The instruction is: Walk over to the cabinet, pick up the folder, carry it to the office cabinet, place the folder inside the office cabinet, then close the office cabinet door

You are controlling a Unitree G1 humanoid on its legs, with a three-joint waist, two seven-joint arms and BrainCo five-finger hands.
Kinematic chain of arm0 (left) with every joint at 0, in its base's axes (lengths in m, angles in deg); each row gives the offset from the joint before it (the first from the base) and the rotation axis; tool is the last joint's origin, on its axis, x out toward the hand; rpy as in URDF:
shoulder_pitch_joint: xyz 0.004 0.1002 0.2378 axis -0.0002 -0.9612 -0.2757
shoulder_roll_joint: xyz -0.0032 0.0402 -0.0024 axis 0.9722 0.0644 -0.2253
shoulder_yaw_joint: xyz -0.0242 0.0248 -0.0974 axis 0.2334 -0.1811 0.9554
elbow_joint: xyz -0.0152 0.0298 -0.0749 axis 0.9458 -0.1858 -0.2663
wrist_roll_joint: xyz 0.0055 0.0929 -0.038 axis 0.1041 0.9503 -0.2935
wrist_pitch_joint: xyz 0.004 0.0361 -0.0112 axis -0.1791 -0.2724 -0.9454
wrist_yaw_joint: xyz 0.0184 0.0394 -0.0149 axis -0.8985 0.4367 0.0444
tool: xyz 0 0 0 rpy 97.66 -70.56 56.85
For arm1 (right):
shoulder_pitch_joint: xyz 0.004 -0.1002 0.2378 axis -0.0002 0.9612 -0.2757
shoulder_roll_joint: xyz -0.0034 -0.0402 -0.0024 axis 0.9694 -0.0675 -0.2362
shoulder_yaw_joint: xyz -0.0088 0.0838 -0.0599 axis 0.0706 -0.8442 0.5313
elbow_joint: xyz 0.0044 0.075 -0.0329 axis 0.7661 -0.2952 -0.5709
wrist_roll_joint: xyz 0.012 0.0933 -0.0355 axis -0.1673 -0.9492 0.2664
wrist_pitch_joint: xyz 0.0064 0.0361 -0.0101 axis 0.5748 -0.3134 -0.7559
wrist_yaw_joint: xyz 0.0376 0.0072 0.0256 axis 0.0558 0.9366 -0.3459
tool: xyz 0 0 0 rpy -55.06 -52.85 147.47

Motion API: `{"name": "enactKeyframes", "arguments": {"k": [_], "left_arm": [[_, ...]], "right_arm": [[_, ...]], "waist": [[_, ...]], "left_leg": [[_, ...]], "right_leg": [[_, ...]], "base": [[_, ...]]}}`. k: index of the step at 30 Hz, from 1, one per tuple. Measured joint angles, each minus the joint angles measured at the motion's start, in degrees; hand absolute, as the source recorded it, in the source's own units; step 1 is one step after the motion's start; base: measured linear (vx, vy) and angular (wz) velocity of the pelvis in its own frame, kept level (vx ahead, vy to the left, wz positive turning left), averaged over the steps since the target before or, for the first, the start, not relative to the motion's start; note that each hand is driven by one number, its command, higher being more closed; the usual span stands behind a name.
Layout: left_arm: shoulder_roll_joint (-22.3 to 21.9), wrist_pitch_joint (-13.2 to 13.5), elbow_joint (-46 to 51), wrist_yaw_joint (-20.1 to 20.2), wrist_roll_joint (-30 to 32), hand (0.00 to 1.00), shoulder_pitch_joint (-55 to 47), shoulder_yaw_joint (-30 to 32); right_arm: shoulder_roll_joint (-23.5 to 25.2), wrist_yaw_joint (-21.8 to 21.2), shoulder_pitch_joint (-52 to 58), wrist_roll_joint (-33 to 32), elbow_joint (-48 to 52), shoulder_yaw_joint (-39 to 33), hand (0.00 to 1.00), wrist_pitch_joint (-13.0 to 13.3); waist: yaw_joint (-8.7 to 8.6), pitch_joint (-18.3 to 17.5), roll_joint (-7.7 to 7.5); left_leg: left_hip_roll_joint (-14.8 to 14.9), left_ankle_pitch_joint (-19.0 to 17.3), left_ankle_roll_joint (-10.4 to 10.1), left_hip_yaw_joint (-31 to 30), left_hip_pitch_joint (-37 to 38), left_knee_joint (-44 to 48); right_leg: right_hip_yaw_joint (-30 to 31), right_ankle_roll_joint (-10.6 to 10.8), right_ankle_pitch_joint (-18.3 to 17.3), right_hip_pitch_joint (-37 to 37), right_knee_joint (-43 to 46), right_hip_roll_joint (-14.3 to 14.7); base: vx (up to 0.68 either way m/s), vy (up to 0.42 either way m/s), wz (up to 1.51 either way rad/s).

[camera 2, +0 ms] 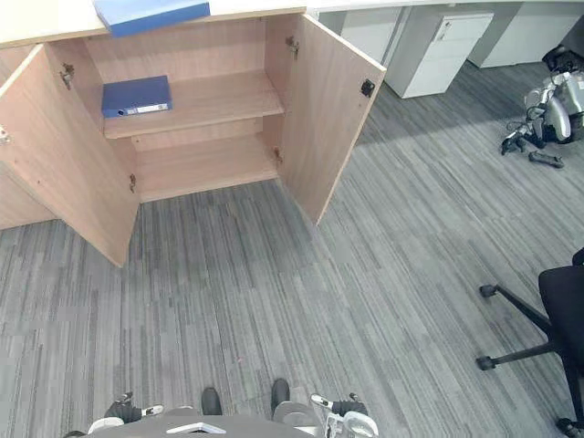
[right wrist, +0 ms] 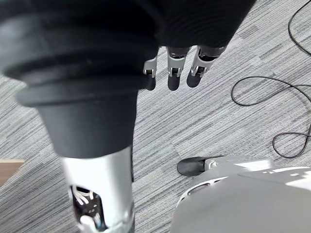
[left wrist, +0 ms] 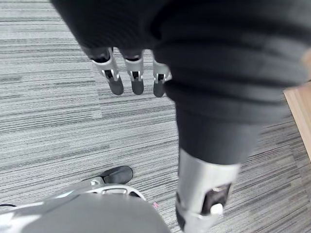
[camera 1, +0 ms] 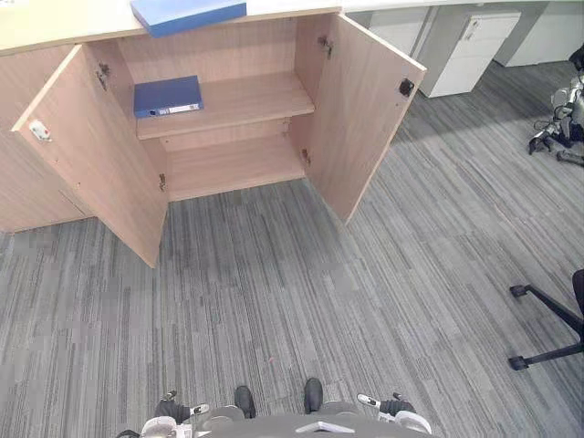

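1. On top of the wooden cabinet, at its front edge, lies a pale blue folder. A dark blue folder lies flat on the upper shelf inside, towards the left side.
2. Both are well apart from the robot, so the step in hand looks to be the walk up. I cannot tell for sure which of the two is the one to fetch, though the one on top seems the likelier pick.
3. The left door and right door stand wide open, swung out over the carpet. A good approach goes straight up the middle between them, so that neither arm clips a door edge. It should stop close enough that the top can be reached without leaning.
4. The office chair sits well off to the right and is no hindrance on a straight line.
5. The left hand hangs down beside the body above the carpet, fingers straight and relaxed, holding nothing.
6. The right hand hangs likewise, fingers loose and empty; both need raising only once the cabinet is near
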Motion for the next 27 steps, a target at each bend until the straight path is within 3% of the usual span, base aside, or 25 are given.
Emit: {"name": "enactKeyframes", "arguments": {"k": [4,6,9,11,13,15,16,18,19,20,22,23,24,25,26,27], "left_arm": [[0.43,-0.01,0.05,0.02,0.12,0.00,0.77,-0.01],[0.91,-0.01,0.14,-0.05,0.09,0.00,1.57,-0.03],[0.83,0.00,0.61,-0.21,0.07,0.00,2.11,0.04],[1.03,-0.04,0.60,-0.31,0.08,0.00,2.73,0.37],[0.88,-0.05,0.54,-0.41,-0.05,0.00,3.08,0.58],[0.50,-0.06,0.48,-0.46,-0.03,0.00,3.60,1.04],[0.43,-0.05,0.36,-0.46,0.08,0.00,3.99,1.26],[-0.16,0.10,0.57,-0.41,0.12,0.00,4.21,1.54],[-1.89,0.59,0.65,-0.48,0.10,0.00,4.54,2.37],[-2.25,0.75,0.65,-0.49,0.11,0.00,4.56,2.42],[-4.77,1.09,2.18,-0.39,0.08,0.00,5.11,4.05],[-5.92,1.12,3.39,-0.27,0.14,0.00,5.43,5.32],[-6.39,1.16,4.66,-0.32,0.06,0.00,5.48,6.35],[-6.55,1.20,5.24,-0.34,0.02,0.00,5.51,6.64],[-6.71,1.53,6.43,-0.42,-0.13,0.00,5.59,6.65],[-7.10,1.83,7.50,-0.47,-0.45,0.00,5.93,6.62]], "right_arm": [[0.09,-0.02,-0.94,0.00,0.09,-0.13,0.00,0.00],[0.28,-0.08,-1.57,-0.02,0.50,-0.16,0.00,0.01],[0.17,-0.02,-2.29,-0.16,1.00,-0.23,0.00,0.34],[-0.03,0.03,-2.81,-0.21,1.17,-0.24,0.00,0.82],[-0.12,0.00,-2.97,-0.19,1.14,-0.14,0.00,1.22],[-0.24,-0.01,-3.19,-0.19,1.28,-0.12,0.00,1.28],[-0.10,0.01,-2.89,-0.16,1.19,-0.18,0.00,1.22],[0.13,0.00,-1.30,-0.18,1.04,-0.23,0.00,1.22],[-0.11,0.00,-1.15,-0.17,0.90,-1.27,0.00,1.21],[-0.14,-0.02,-1.18,-0.13,0.87,-1.26,0.00,1.17],[-0.58,0.05,-1.27,-0.09,1.58,-1.26,0.00,1.24],[-0.63,0.36,-0.79,-0.15,2.99,-1.29,0.00,0.98],[-0.58,0.47,-0.17,-0.27,3.62,-1.25,0.00,1.07],[-0.47,0.43,0.37,-0.36,4.36,-1.20,0.00,1.09],[0.08,0.48,1.39,-0.78,6.08,-1.18,0.00,1.26],[0.25,0.49,1.44,-1.34,7.52,-1.16,0.00,1.23]], "waist": [[-0.11,1.01,-0.48],[-0.08,2.39,-1.18],[-0.40,3.96,-1.03],[-0.80,4.85,-0.88],[-0.76,5.13,-0.60],[-1.69,5.62,0.23],[-2.53,5.75,0.16],[-3.16,5.59,-0.05],[-3.70,5.33,1.63],[-3.65,5.20,1.94],[-2.84,5.70,2.57],[-2.77,6.04,3.05],[-2.42,6.41,3.09],[-2.10,6.55,2.94],[-1.45,6.99,2.05],[-0.97,6.91,2.19]], "left_leg": [[-0.13,-1.46,0.74,1.02,-0.63,1.44],[-0.63,-4.21,1.31,0.98,-0.57,4.79],[-0.52,-6.88,2.59,0.40,1.17,6.91],[-0.39,-8.01,3.06,-0.46,2.76,6.84],[1.15,-9.93,2.62,-1.17,4.38,6.42],[3.28,-10.73,1.05,-2.15,5.29,6.35],[3.95,-11.66,-0.98,-3.31,6.44,5.63],[3.84,-12.98,-3.11,-5.14,8.61,5.45],[5.71,-13.69,-4.69,-6.38,9.37,7.11],[6.10,-13.58,-5.16,-6.30,8.64,8.42],[7.65,-12.86,-6.87,-5.31,2.17,21.92],[10.19,-12.05,-7.25,-4.58,-3.26,35.55],[13.15,-12.39,-6.71,-2.46,-6.22,46.04],[14.59,-12.59,-6.40,-1.24,-7.22,49.81],[16.88,-13.46,-4.91,1.03,-9.25,55.13],[18.17,-14.09,-3.84,2.17,-12.21,57.16]], "right_leg": [[1.01,0.36,-5.24,-5.05,10.05,-1.04],[0.62,1.78,-9.81,-9.02,21.94,-3.17],[-0.50,1.91,-9.44,-15.00,38.71,-5.31],[-0.82,1.00,-13.47,-17.71,43.19,-5.84],[-3.00,0.83,-15.60,-19.70,38.72,-4.35],[-3.80,-0.34,-13.21,-21.16,29.18,-1.41],[-2.97,-0.86,-7.35,-21.21,18.81,0.55],[-1.54,-1.75,-3.53,-20.43,16.36,0.42],[-2.20,-3.29,0.31,-19.71,18.29,1.18],[-2.29,-3.74,0.02,-19.69,18.54,1.29],[-2.83,-4.94,-1.58,-18.02,17.16,1.37],[-3.31,-5.38,-2.46,-15.04,15.42,1.74],[-3.42,-6.12,-3.86,-11.08,14.60,2.42],[-3.40,-6.36,-4.69,-9.13,14.51,2.65],[-3.28,-6.36,-6.78,-5.90,14.42,2.74],[-3.06,-6.40,-8.57,-4.01,14.18,2.84]], "base": [[0.15,0.036,-0.12],[0.15,0.050,0.06],[0.15,0.071,0.13],[0.18,0.040,0.16],[0.22,-0.003,0.13],[0.38,-0.088,0.29],[0.39,-0.107,0.52],[0.49,-0.203,0.77],[0.53,-0.234,0.68],[0.64,-0.290,0.40],[0.44,-0.214,0.12],[0.44,-0.195,0.18],[0.52,-0.225,0.13],[0.39,-0.151,0.00],[0.35,-0.122,-0.04],[0.31,-0.097,-0.06]]}}
